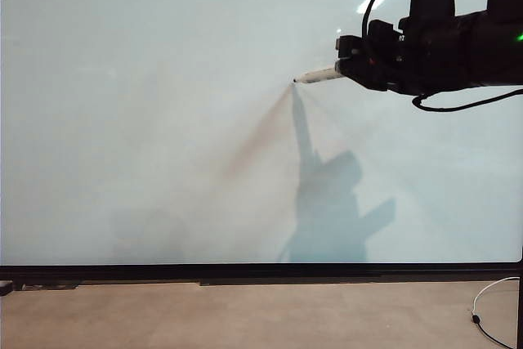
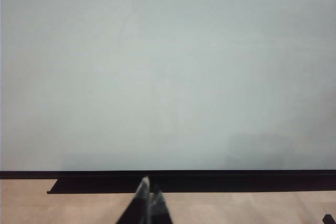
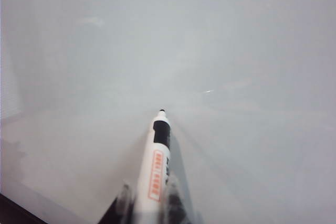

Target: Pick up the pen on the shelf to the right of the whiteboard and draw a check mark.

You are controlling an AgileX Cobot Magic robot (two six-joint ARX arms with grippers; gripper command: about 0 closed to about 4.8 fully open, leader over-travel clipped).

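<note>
My right gripper (image 1: 347, 71) reaches in from the upper right of the exterior view, shut on the pen (image 1: 319, 76), a short white marker with a dark tip. The tip points left at the whiteboard (image 1: 163, 120) and looks to be at or just off its surface, where its shadow meets it. In the right wrist view the pen (image 3: 156, 166) sticks out between the gripper (image 3: 149, 195) fingers towards the board. No check mark shows on the board. The left gripper (image 2: 148, 195) stays low in front of the board's black lower frame (image 2: 184, 174), fingers together, nothing held.
A black frame strip (image 1: 261, 271) runs along the board's lower edge above a beige surface (image 1: 245, 316). A white cable (image 1: 490, 300) lies at the lower right. The arm casts a dark shadow (image 1: 327, 202) on the board below the pen.
</note>
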